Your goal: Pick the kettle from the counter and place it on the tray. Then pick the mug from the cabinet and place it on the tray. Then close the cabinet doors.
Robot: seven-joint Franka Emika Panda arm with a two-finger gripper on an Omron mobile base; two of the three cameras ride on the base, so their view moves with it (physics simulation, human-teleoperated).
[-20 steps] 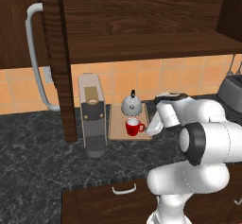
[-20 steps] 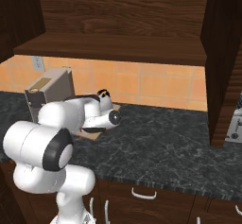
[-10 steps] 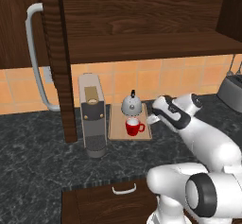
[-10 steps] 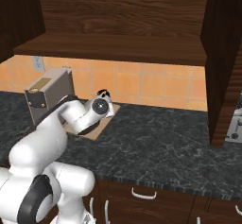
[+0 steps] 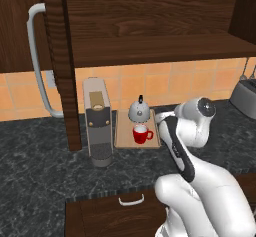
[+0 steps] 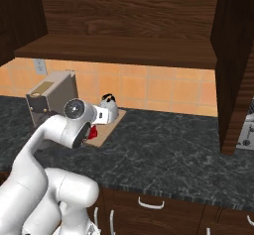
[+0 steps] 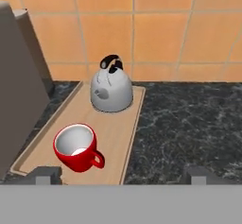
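Note:
The silver-grey kettle (image 7: pixel 112 88) and the red mug (image 7: pixel 75 147) both stand on the light-wood tray (image 7: pixel 128 133), kettle at the back and mug in front. My gripper (image 7: pixel 122 174) hovers open and empty just in front of the tray, its fingertips (image 7: pixel 45 175) wide apart. From the left base view the gripper (image 5: pixel 162 118) sits right of the kettle (image 5: pixel 139 110) and mug (image 5: pixel 141 134). The cabinet doors stand open: one (image 5: pixel 57 56) at the left, one (image 6: pixel 233 65) at the right. The cabinet shelf (image 5: pixel 150 46) is bare.
A tall grey-beige coffee machine (image 5: pixel 97 121) stands against the tray's left side on the dark marbled counter (image 5: pixel 40 166). A toaster (image 5: pixel 245 93) sits at the far right. The left door's bar handle (image 5: pixel 36 56) juts toward me. Drawers (image 6: pixel 149 204) run below the counter edge.
The arm has unfolded and its elbow has swung down and back, while the hand stays by the tray's right side. The jaws have stayed open; kettle and mug have not moved.

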